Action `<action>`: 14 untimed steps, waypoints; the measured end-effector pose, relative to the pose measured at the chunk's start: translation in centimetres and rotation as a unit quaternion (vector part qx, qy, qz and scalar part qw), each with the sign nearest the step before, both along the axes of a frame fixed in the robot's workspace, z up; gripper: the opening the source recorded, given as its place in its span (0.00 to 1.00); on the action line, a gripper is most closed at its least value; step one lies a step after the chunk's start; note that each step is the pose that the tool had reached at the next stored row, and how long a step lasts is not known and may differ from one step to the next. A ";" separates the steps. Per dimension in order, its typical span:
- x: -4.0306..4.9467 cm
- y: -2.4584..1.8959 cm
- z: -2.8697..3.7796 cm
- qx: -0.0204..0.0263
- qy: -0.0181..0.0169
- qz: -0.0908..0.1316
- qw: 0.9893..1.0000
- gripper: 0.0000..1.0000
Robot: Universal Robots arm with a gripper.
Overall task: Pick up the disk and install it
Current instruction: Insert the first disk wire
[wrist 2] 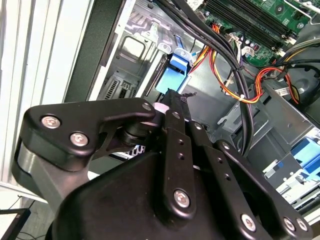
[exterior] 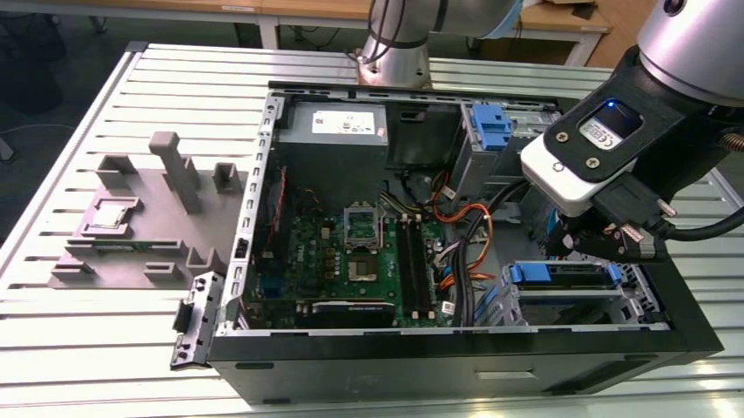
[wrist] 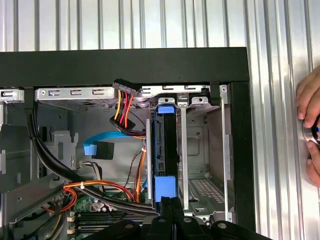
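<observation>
The disk [wrist: 165, 145] stands on edge inside the drive bay of the open computer case, a blue carrier rail end at each end of it. In the exterior view the disk [exterior: 570, 277] lies in the bay at the case's front corner on the exterior view's right. My gripper [wrist: 169, 201] is right at the nearer blue rail end, its two black fingers pressed together with nothing between them. In the second wrist view the gripper [wrist 2: 176, 95] points at that blue rail end [wrist 2: 172, 70]. In the exterior view the gripper [exterior: 579, 248] hangs just above the bay.
A person's hand [wrist: 310, 130] rests on the slatted table beside the case. Orange and black cables [wrist: 125, 110] run next to the bay. An upright blue bracket [exterior: 490, 126], a grey power-supply box [exterior: 337, 126] and the motherboard [exterior: 361, 252] are inside the case. A grey fixture [exterior: 152, 218] sits at the exterior view's left.
</observation>
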State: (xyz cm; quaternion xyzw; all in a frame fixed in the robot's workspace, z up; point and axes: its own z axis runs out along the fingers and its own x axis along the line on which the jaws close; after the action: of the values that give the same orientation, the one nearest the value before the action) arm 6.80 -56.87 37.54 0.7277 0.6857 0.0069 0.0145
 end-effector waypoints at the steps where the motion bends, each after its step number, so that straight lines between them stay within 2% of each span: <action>1: 0.05 0.00 0.00 0.000 0.000 0.000 1.000 0.10; 9: 1.50 0.01 -0.08 0.000 0.000 0.001 1.000 0.10; 11: 1.54 0.00 -0.09 0.000 0.000 0.009 1.000 0.10; 14: 1.54 0.00 -0.13 0.000 0.000 0.033 0.999 0.10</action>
State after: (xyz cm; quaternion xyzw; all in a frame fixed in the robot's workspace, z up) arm 8.34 -56.87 37.41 0.7048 0.7093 0.0073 0.0143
